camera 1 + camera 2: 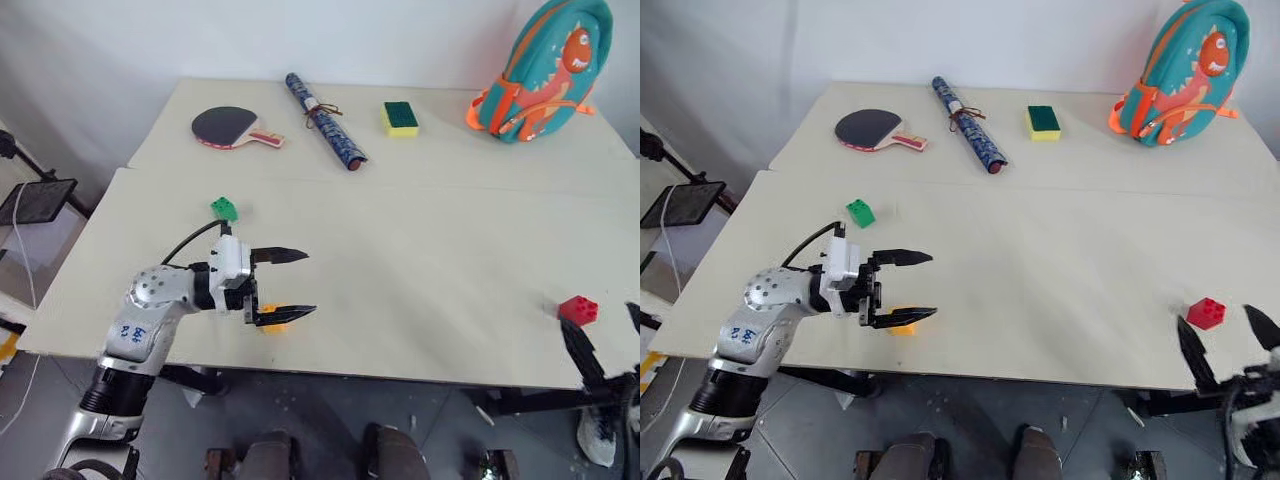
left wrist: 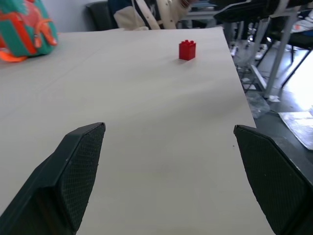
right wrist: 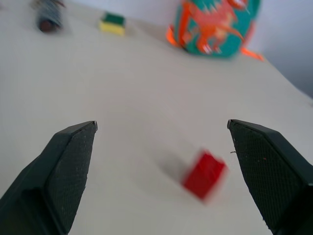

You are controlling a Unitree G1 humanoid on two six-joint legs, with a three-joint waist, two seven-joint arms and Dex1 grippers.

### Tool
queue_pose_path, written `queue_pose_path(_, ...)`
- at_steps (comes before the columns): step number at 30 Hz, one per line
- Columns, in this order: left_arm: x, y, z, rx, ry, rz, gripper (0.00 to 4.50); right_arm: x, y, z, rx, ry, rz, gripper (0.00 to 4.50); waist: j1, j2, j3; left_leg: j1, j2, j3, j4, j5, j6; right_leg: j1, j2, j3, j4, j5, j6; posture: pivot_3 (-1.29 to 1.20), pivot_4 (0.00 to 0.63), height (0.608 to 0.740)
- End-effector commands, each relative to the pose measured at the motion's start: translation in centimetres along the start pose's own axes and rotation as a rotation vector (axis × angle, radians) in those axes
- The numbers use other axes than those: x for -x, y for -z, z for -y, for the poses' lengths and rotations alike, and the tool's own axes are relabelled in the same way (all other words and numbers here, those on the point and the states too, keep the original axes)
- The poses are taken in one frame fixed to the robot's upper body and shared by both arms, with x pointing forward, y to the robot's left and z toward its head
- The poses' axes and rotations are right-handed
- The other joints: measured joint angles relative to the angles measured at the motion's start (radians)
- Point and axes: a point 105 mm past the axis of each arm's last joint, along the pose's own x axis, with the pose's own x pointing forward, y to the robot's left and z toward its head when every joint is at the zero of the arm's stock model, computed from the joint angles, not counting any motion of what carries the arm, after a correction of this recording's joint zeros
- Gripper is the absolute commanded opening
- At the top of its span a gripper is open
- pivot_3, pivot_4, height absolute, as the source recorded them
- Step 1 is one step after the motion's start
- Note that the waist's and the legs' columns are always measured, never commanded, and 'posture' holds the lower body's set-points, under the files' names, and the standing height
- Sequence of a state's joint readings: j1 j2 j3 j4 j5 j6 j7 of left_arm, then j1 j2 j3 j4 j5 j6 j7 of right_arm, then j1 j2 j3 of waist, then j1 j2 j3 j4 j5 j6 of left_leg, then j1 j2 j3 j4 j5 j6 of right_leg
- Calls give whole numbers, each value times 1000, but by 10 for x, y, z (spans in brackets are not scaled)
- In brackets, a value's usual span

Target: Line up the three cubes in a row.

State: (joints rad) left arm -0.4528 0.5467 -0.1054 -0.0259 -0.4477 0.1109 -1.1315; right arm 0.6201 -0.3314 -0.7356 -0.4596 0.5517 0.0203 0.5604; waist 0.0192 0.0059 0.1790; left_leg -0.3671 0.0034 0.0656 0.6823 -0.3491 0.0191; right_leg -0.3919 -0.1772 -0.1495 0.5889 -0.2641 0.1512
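Your right hand, fingers apart and empty, has the red cube just ahead at 11 o'clock; your left hand, also spread, hovers over the orange cube.

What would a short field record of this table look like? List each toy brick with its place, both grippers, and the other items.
green studded plastic brick: left part of the table, beyond the left gripper
yellow-orange studded plastic brick: near edge, partly under the left gripper's lower finger
red studded plastic brick: right side, near edge
left gripper: open, empty
right gripper: open, empty, close to the red brick
row: not formed
other items: table tennis paddle, rolled blue mat, yellow-and-green sponge, dinosaur backpack
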Motion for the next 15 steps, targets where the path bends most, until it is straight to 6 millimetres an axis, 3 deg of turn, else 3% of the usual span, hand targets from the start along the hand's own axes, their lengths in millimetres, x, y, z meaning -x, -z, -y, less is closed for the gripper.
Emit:
queue_pose_path(1,-8,1,-2,-29,50,-11,4489,-5,-3,1,-9,37,-1,4500,-8,0,0,0,0,0,0,0,0,0,0,2,0,0,0,0,150,740)
queue_pose_path(9,0,8,-6,-24,15,-54,4489,-62,-16,10,-166,186,-82,4500,-16,0,0,6,1,1,0,0,2,-2,0,12,2,0,0,0,150,740)
queue_pose_path(15,3,10,6,-11,34,-66,4489,-96,-1,17,-158,331,-223,4500,-5,0,0,4,0,2,0,0,2,-2,0,13,1,0,0,0,150,740)
